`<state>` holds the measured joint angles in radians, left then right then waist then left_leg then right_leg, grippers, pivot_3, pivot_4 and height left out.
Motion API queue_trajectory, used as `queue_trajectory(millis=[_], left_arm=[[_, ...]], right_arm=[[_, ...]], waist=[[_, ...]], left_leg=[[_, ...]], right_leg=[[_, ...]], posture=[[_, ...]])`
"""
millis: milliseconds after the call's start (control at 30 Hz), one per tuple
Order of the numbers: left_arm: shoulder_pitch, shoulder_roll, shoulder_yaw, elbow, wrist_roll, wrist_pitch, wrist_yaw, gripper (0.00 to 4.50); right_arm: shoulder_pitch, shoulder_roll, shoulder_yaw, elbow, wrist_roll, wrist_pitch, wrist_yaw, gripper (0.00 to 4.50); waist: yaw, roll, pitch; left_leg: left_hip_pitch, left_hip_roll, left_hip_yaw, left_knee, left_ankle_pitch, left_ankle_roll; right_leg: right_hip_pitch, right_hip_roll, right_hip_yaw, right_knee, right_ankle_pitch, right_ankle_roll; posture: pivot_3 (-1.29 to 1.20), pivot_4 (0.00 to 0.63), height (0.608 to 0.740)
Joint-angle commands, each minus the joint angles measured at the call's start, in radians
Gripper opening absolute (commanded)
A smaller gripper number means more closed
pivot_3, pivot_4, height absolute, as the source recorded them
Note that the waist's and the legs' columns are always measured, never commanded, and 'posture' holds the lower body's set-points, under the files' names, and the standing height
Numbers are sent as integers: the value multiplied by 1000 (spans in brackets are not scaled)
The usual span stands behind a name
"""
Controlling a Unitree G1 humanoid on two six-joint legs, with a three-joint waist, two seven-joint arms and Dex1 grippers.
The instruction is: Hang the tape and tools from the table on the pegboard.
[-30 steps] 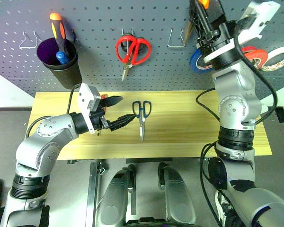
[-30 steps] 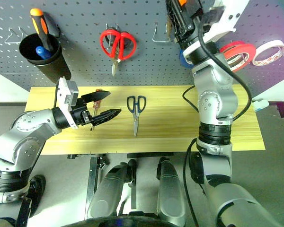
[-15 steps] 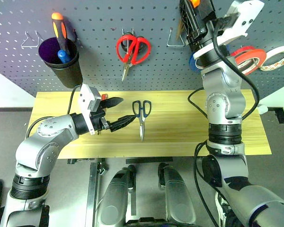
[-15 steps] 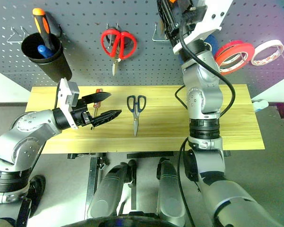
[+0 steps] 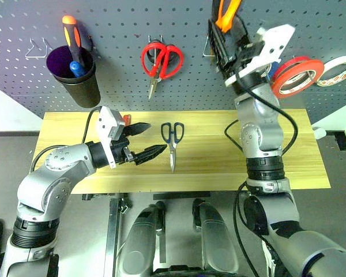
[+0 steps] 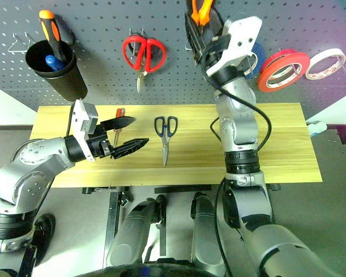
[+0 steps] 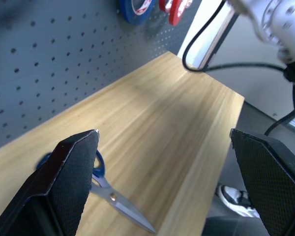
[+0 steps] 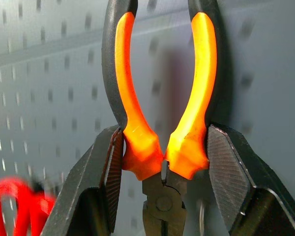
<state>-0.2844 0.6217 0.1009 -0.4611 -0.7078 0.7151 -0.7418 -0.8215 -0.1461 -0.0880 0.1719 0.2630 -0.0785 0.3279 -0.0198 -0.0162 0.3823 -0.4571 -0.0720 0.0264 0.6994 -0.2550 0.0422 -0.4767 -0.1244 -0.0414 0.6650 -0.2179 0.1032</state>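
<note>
My right gripper (image 8: 162, 164) is shut on the orange-and-black pliers (image 8: 137, 142), handles up, held close against the dark grey pegboard (image 5: 121, 23) beside a bare wire hook (image 5: 208, 51). The red-orange tape (image 5: 297, 72) hangs on the pegboard just to its right. The dark-handled scissors (image 5: 172, 138) lie on the wooden table (image 5: 219, 158), blades toward the front edge. My left gripper (image 5: 155, 137) hovers open above the table, just left of the scissors. The red-handled screwdriver (image 6: 119, 115) lies behind it, partly hidden.
Red-handled scissors (image 5: 161, 60) hang at the pegboard's middle. A black cup (image 5: 76, 78) at the left holds an orange-and-black screwdriver. A whitish roll (image 5: 338, 69) hangs at the far right and a blue roll (image 7: 134, 7) behind my right arm. Bare hooks (image 5: 37, 49) sit at the upper left.
My right arm has swung left and down with the pliers, up to the wire hook, uncovering the red-orange tape. The left arm has stayed put.
</note>
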Motion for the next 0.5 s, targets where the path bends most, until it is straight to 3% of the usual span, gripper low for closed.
queue_trajectory(millis=[33,267,300,500], left_arm=[[5,13,31,-49,-27,-2,3,4500],[13,23,31,-50,-33,-3,6,4500],[9,21,27,-49,-32,-4,8,4500],[3,17,18,-42,-31,-9,7,4500]], right_arm=[[13,4,11,-12,-38,-63,-9,2147],[35,8,13,24,-65,-83,-21,2147],[34,8,12,30,-56,-80,-11,2496],[42,-3,12,31,-59,-83,2,2496]], waist=[[0,0,0],[2,0,0],[2,0,0],[2,0,0]], left_leg=[[0,0,0,0,0,0],[0,0,0,0,0,0],[0,0,0,0,0,0],[0,0,0,0,0,0]], right_leg=[[0,0,0,0,0,0],[0,0,0,0,0,0],[0,0,0,-1,0,0],[0,0,0,-1,0,0]], posture=[[10,360,695],[2,357,695],[3,355,695],[-3,354,695]])
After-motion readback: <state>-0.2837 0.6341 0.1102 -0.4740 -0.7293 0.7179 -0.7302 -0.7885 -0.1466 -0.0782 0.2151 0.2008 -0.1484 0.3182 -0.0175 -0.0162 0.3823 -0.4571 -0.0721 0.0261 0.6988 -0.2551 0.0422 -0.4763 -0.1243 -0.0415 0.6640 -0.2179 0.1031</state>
